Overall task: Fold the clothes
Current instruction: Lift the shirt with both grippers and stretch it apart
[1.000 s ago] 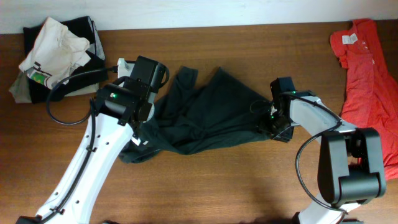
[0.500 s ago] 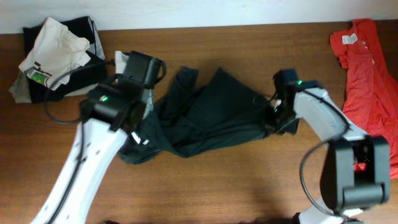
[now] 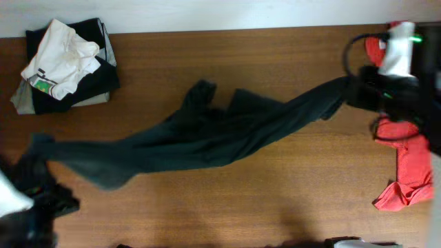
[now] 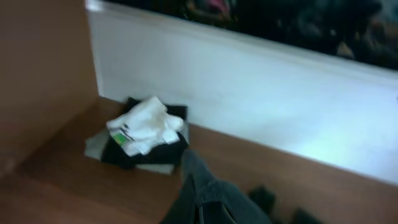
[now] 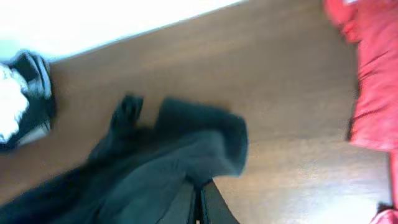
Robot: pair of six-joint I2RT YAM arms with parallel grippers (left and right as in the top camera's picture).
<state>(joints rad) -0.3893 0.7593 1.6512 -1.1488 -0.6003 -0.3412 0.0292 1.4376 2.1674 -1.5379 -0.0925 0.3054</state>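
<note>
Black shirt point(image 3: 207, 134), stretched lower-left to upper-right — left hand point(image 3: 36, 153) and right hand point(image 3: 356, 91) each gripping an end

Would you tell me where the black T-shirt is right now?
In the overhead view the black T-shirt stretches diagonally across the table, from the left gripper at lower left to the right gripper beside the red-orange T-shirt at right.

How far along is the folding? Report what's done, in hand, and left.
Done: possibly the stack of clothes in the corner, though its white top piece looks rumpled. In hand: the black shirt, stretched between the left hand and right hand, both shut on it, not yet folded. Left: that fold, then the red shirt, lying crumpled.
</note>
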